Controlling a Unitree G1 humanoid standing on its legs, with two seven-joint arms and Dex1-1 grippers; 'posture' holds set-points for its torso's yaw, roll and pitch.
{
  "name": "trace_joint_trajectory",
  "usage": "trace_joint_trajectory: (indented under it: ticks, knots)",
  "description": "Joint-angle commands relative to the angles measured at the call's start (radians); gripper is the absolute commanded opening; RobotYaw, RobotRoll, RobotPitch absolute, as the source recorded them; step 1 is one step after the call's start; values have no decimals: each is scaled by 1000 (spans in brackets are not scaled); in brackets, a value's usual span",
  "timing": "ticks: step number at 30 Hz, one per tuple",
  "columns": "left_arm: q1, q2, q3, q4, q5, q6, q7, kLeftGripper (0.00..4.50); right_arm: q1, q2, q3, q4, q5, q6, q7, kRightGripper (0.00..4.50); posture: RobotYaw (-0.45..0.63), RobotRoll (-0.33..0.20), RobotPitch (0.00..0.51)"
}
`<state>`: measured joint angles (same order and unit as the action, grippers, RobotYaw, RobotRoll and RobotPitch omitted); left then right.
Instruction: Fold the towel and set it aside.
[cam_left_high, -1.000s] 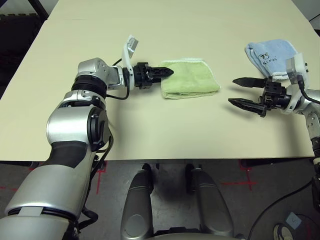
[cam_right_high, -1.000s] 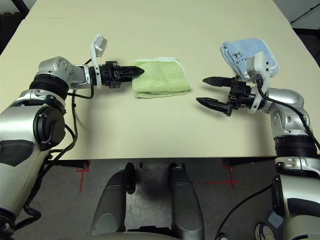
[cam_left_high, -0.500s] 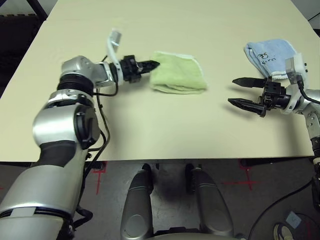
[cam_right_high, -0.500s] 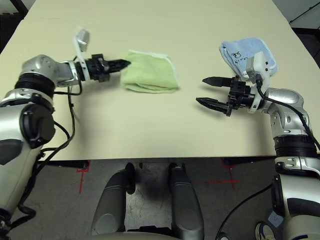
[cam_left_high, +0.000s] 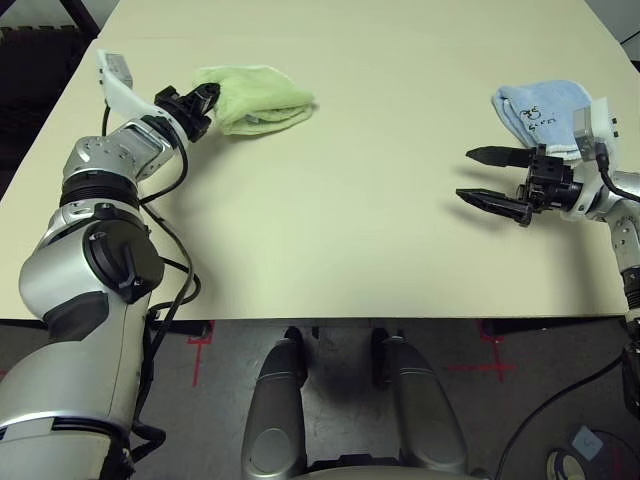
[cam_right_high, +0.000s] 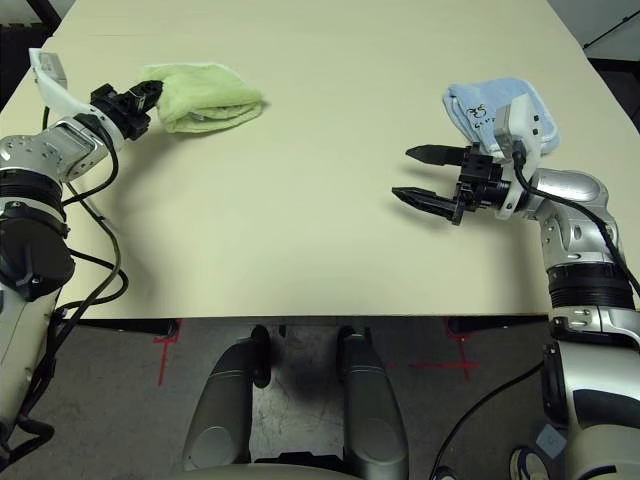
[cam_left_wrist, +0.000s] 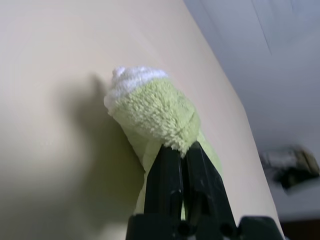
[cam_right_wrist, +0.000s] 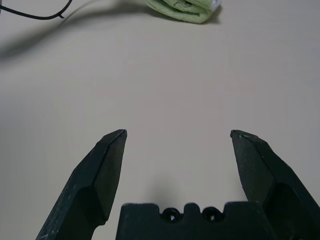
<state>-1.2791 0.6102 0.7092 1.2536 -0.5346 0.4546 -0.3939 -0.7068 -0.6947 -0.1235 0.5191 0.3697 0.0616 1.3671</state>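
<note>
A wide cream table (cam_left_high: 330, 230) fills the scene, seen from the robot's head. The towel (cam_left_high: 258, 97), light green and folded into a soft bundle, lies on the far left part of the table, close to the left edge and well short of the far edge. The left gripper (cam_left_high: 203, 101) has its two black fingers pressed together on the towel's near-left end, pinching the cloth; in the left wrist view the fingers (cam_left_wrist: 167, 175) close on the green terry, with white edging showing at the bundle's far tip.

On the right, the right gripper (cam_left_high: 492, 178) hovers with its fingers spread wide apart, holding nothing. It points toward the middle of the table. Just behind it, near the right edge, lies a pale blue cloth (cam_left_high: 540, 108), folded, with a small dark mark on top.

Between the two grippers the tabletop is bare and open, a broad stretch running from the near edge to the far edge. The towel and the blue cloth are well apart.

A second ago the towel lay near the table's centre with the left gripper still closing on its left end; it has since been dragged far to the left and away from the robot. The right gripper has kept its place and spread.
</note>
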Motion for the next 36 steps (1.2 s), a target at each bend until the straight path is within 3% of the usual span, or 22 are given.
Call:
trace_joint_trajectory:
  ticks: [1,10,24,36]
  knots:
    - [39,21,37,-23,-34,-70,65,49,-6,-1,12,16,-10,-13,11,4500,-11,0,227]
    - [92,17,72,-76,-65,-220,184,49,-24,9,15,42,-13,-26,6,4500,-5,0,226]
    - [168,-15,71,-164,-106,-231,262,49,-40,26,5,49,-8,-26,-13,4500,-4,0,228]
    - [199,-107,130,-314,-199,-234,449,49,-56,36,17,70,-20,-37,-1,4500,9,0,233]
